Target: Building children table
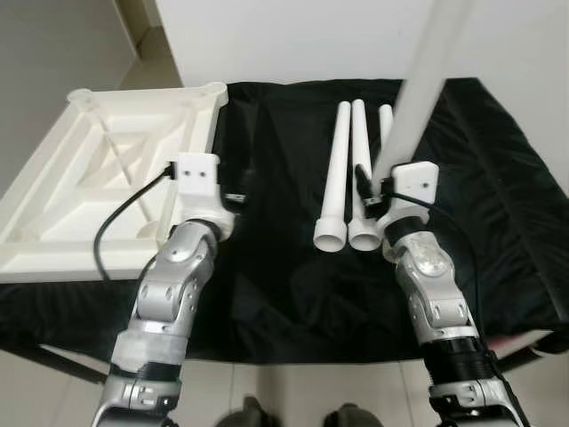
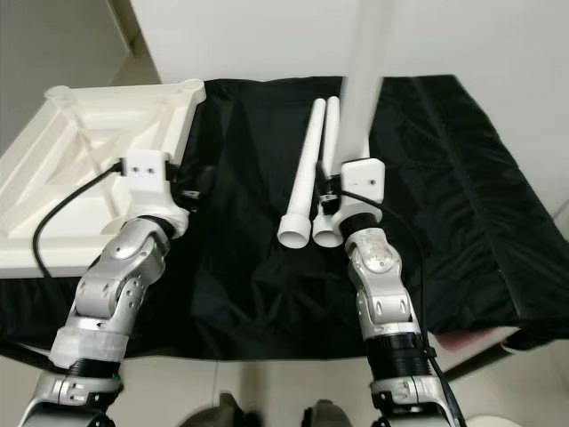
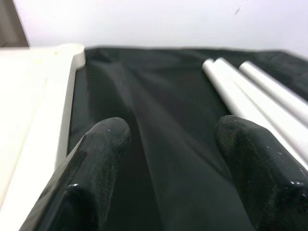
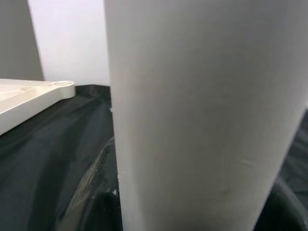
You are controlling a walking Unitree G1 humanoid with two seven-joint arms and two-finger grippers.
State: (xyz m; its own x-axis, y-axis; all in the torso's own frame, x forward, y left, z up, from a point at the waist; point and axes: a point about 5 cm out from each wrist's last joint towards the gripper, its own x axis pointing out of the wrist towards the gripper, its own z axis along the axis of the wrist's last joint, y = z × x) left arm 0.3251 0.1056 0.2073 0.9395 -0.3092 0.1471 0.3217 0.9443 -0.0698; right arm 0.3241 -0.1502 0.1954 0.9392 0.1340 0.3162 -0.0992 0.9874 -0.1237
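Black cloth [image 1: 284, 267] covers the bench: beside the upturned tabletop [image 1: 98, 169], the right gripper [image 1: 378, 191] clasps a white leg [image 1: 427, 71] upright, seemingly for fitting; the left gripper [image 3: 168, 159] hovers with fingers apart

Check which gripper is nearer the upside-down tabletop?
Left. The left gripper, jaws open, hovers over the black cloth beside the tabletop; the right gripper holds a table leg upright, farther off.
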